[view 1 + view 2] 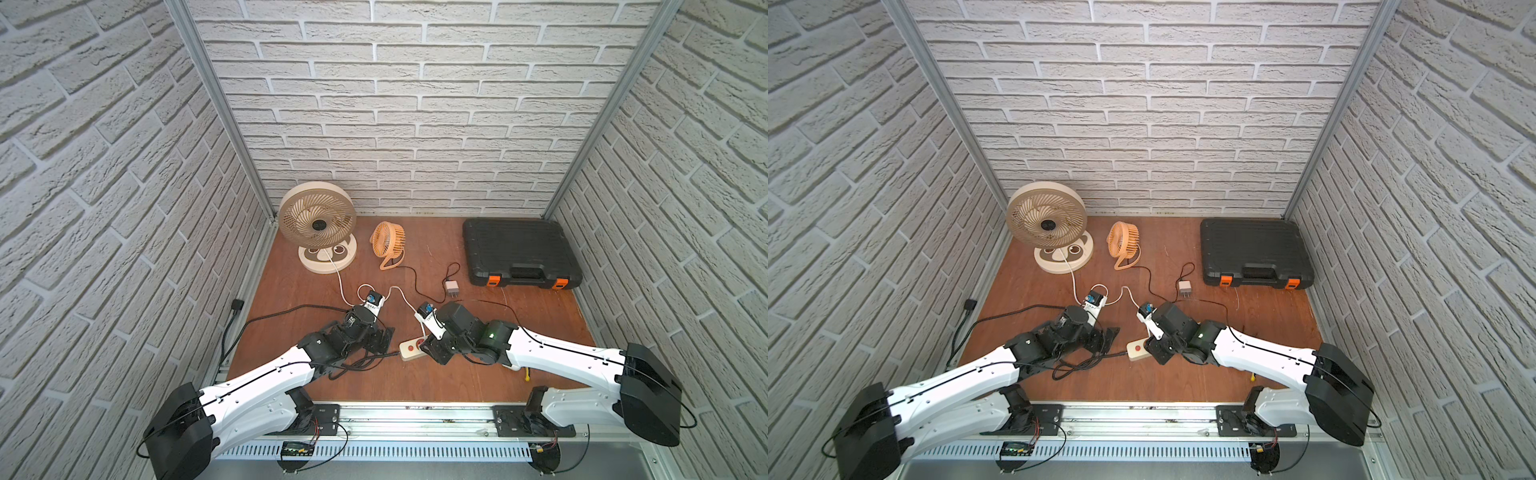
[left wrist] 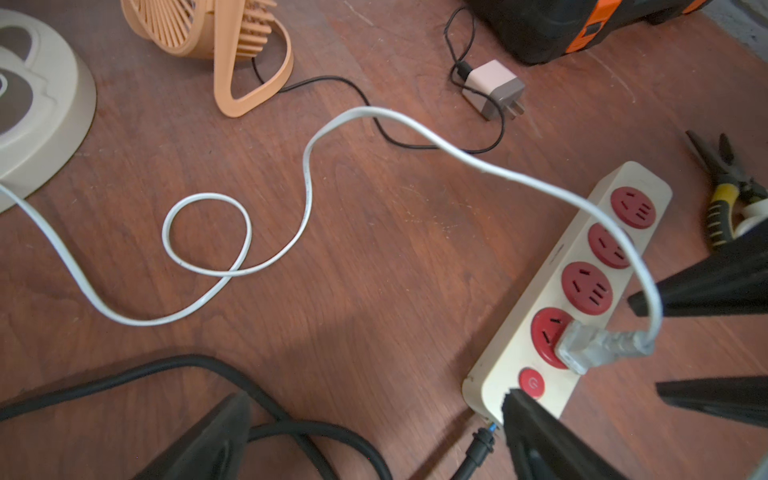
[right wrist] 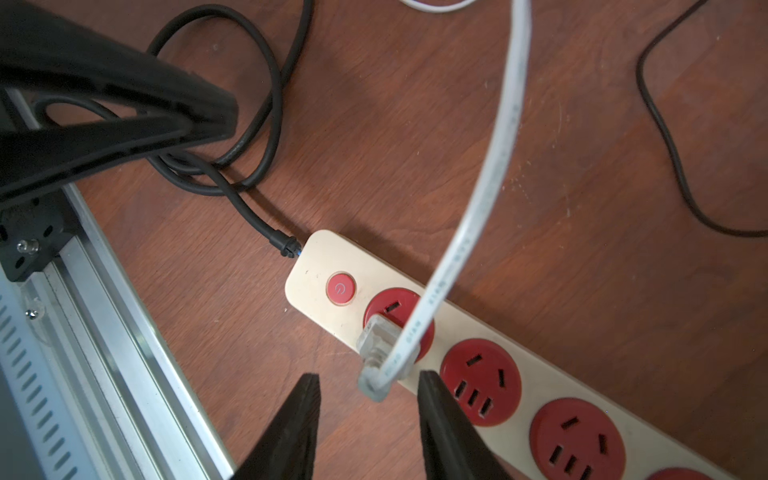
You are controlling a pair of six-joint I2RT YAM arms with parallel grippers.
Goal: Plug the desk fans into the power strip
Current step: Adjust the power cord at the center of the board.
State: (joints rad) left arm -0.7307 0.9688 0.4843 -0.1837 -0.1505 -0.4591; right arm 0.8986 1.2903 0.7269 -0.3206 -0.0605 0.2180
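Power strip [image 3: 312,254] lies near the front edge of the worktop [image 1: 415,386], about midway along it, long axis roughly along that edge, button end toward the left arm. The desk fan [image 1: 318,220] plug [image 3: 377,332] looks seated in the socket next to the button. Right tool [image 3: 369,375] is nearer, jaws apart and empty, plug just beyond its tips in line with the gap; left tool [image 2: 372,397] is wide apart, empty, at the button end.

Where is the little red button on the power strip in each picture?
In a top view: red button on the uncovered end of the strip.
In a top view: same end.
Left wrist view: button beside the socket holding the white plug.
Right wrist view: beside that plug too.
Shared landmark: the thick black cord enters the strip beside the button.
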